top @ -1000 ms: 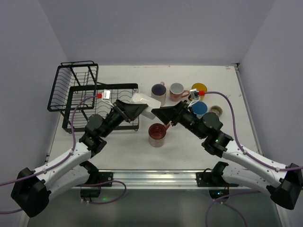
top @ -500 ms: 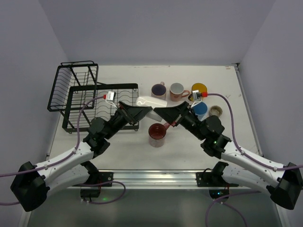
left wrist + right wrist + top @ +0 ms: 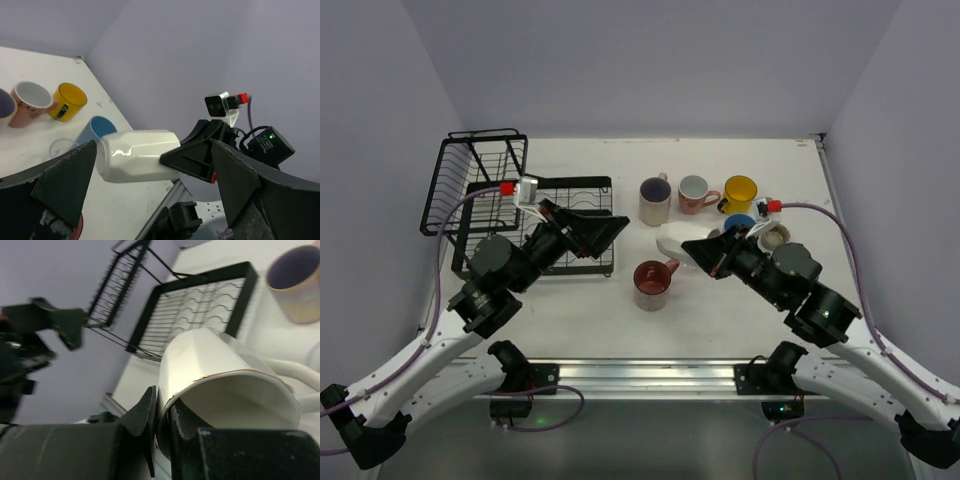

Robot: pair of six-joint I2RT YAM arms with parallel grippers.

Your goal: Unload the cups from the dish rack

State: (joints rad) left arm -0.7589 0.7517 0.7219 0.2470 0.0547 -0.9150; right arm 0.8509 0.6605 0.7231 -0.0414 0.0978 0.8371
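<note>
Where the white table runs back to plain pale-lilac walls, we see the black dish rack at the far left. To its right a beige cup, a pink cup and a yellow cup stand in a row. A blue cup and a clear glass sit just nearer, partly hidden by the right arm. A dark red cup stands alone toward the middle.

The white cup is off the table and lying sideways. The right gripper pinches its rim, one finger inside the mouth and one outside. The left gripper hangs over the near corner of the rack's tray section, fingers spread wide and empty.

Half a second ago both grippers met at the white cup, beside the rack. Since then we find the left arm drawn back, and the cup carried rightward to hang between the dark red and blue cups. The standing cups have not shifted.
</note>
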